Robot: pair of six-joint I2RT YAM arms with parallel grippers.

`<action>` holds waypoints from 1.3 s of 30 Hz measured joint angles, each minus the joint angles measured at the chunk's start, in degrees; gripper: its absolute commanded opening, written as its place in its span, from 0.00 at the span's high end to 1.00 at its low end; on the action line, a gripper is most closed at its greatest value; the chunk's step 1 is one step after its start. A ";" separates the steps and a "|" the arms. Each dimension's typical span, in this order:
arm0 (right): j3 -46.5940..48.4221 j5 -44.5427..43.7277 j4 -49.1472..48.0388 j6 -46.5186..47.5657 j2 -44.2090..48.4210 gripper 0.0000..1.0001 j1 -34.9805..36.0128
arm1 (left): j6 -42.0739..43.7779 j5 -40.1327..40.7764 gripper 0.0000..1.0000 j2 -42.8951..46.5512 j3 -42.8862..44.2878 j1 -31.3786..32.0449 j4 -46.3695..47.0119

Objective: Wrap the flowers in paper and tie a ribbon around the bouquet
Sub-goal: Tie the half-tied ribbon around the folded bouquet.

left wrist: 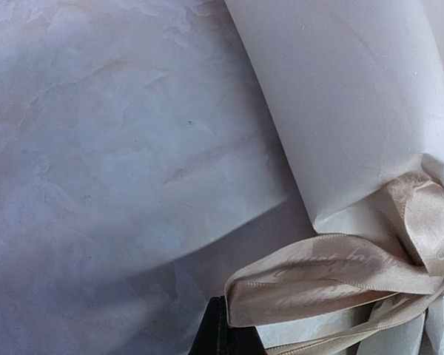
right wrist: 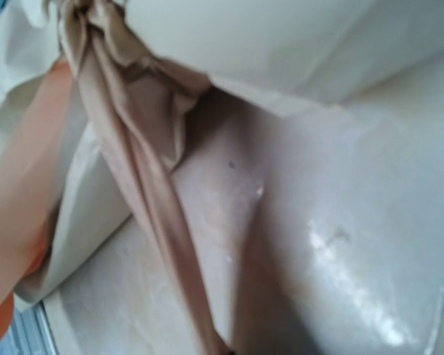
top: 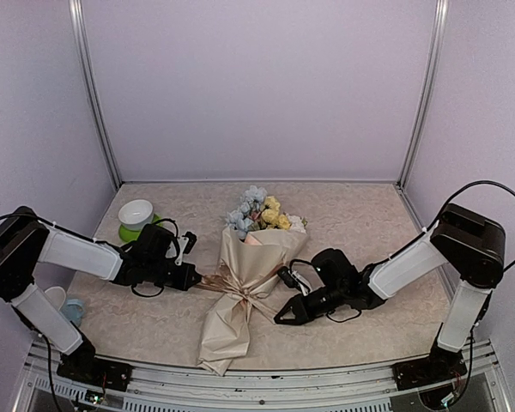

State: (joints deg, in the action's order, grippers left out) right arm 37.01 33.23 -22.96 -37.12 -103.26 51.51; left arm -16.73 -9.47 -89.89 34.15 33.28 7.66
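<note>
- Rests the bouquet [top: 249,257] in the middle of the counter [top: 360,223], flowers [top: 262,213] toward the far edge and the paper [top: 223,335] tail toward the near edge.
- Shows the ribbon [top: 233,288] cinched around the paper's narrow waist, with bow loops bunched at the knot.
- Pinches one ribbon strand in the closed left hand [top: 191,276], just left of the waist.
- Pinches the other end in the closed right hand [top: 283,318], to the near right of the knot, judging by the taut strand in the wrist view.
- Leaves a white bowl [top: 136,219] standing apart near the far left corner.
- Looks like the last step: wrap done, bow being snugged.
- Calls next for a gentle, even outward pull, then letting go of both ends without dragging the bouquet or undoing the loops.
</note>
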 measured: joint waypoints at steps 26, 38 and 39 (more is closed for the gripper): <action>1.03 -1.97 5.79 0.66 1.97 1.00 -0.17 | 0.20 -2.27 1.00 0.96 -3.21 5.11 1.66; 4.50 -8.33 22.34 4.74 7.32 0.40 -6.29 | -0.20 -7.26 0.51 6.27 -5.25 22.38 0.74; 4.55 -8.74 22.95 4.52 8.04 0.29 -6.34 | -0.22 -7.30 0.42 7.45 -5.60 23.12 0.90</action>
State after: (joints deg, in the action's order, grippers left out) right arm 41.56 24.49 -0.01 -32.60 -95.22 45.17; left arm -16.95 -16.78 -82.43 28.56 56.40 8.56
